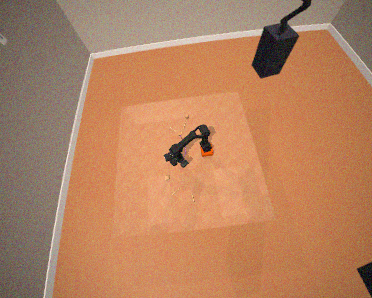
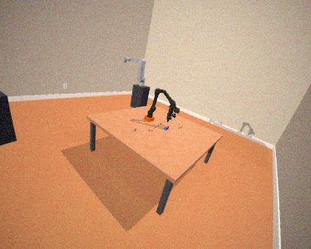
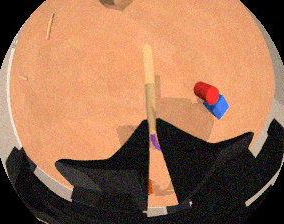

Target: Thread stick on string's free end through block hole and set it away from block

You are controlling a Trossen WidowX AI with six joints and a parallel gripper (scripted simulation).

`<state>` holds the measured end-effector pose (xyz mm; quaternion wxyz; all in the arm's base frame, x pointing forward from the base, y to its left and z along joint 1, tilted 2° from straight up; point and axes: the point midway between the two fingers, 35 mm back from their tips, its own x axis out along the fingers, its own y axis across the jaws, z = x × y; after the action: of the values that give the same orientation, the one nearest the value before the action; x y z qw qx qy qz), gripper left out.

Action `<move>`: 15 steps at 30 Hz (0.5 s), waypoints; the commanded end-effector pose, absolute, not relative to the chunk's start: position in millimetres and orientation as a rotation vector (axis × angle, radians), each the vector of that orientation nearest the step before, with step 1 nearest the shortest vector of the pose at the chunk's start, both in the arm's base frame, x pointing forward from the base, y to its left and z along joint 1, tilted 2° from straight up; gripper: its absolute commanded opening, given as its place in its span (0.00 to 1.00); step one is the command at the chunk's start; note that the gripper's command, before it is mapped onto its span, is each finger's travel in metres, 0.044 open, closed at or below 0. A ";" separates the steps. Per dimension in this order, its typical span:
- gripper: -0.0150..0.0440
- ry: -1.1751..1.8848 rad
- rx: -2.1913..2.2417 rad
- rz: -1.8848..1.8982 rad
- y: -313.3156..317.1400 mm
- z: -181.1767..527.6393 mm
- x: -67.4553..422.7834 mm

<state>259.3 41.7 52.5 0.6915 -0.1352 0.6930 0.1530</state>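
Observation:
My gripper [image 3: 152, 123] is shut on the pale wooden stick [image 3: 149, 70], which points away from the fingertips, above the table [image 3: 93, 65] [image 1: 138, 210] [image 2: 157, 148]. The purple string [image 3: 155, 142] comes off the stick's near end, between the fingers; the rest of it is mostly hidden by them. A brown wooden piece [image 3: 114, 2], apparently the block, is cut off by the top edge of the wrist view, ahead of the stick and to its left. Its hole cannot be made out, and the stick's tip is clear of it. The button is not recognisable in the wrist view.
A red cylinder [image 3: 206, 92] is beside a blue cube [image 3: 218, 107], right of the stick. A loose stick [image 3: 50, 26] and a short pale piece [image 3: 23, 78] lie at the left. The arm's orange base [image 1: 207, 152] [image 2: 149, 119] stands on the table.

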 end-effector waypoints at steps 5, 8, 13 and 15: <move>0.25 1.588 -0.160 0.186 32.0 51.3 262.1; 0.25 1.598 -0.101 0.123 28.3 51.4 263.1; 0.25 1.610 -0.003 0.019 22.2 51.4 264.7; 0.25 1.614 0.037 -0.024 19.7 51.4 265.3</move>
<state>264.6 23.4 52.7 0.6954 -0.0031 0.7185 0.0142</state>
